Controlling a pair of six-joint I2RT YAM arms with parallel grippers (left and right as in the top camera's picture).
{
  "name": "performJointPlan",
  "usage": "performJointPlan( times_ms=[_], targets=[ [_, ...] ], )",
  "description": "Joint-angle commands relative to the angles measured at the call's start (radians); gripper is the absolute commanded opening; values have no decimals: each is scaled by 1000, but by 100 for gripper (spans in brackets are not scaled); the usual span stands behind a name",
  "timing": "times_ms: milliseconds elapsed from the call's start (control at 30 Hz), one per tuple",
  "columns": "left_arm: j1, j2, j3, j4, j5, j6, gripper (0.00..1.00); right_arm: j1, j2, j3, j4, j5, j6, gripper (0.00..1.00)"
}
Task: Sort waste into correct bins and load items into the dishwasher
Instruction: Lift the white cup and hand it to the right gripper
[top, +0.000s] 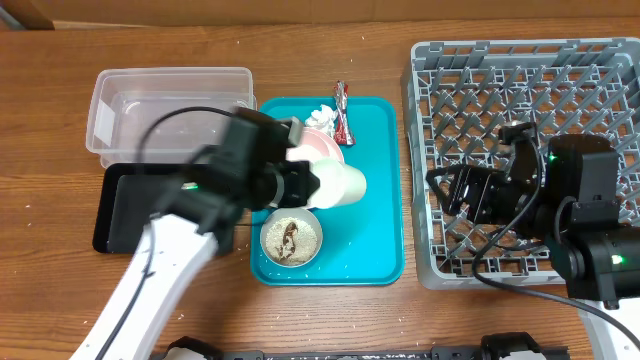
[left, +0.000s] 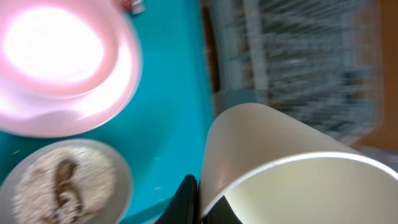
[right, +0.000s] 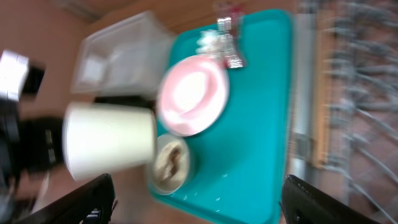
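The cup (top: 338, 186) lies on its side above the tray (top: 378, 215), just right of frame centre. The left gripper (top: 308, 186) is clamped on its rim end.

Step in hand: carrying the cup off the tray.

Next move, as judged: carry it right to the dishwasher rack (top: 520, 90), or, if it is paper, left to the clear bin (top: 170, 105).

The right gripper (top: 465, 195) hovers over the rack, fingers apart.

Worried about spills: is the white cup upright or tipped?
Tipped: the cup lies sideways over the tray, rim toward the left gripper holding it.
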Motion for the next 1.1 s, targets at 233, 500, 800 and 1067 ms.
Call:
performJointPlan(
  times_ms=[233,500,800,1067],
  targets=[
    [205,-16,8,13,866,227,4,16,34,27,198,-649,-200,89],
    [183,-16,8,39,900,227,4,178,87,27,298,-692,-171,87],
    [183,-16,8,39,900,227,4,289,95,27,387,-576,-115,78],
    [182,-16,8,39,895,227,4,294,95,27,396,-576,-100,65]
  ],
)
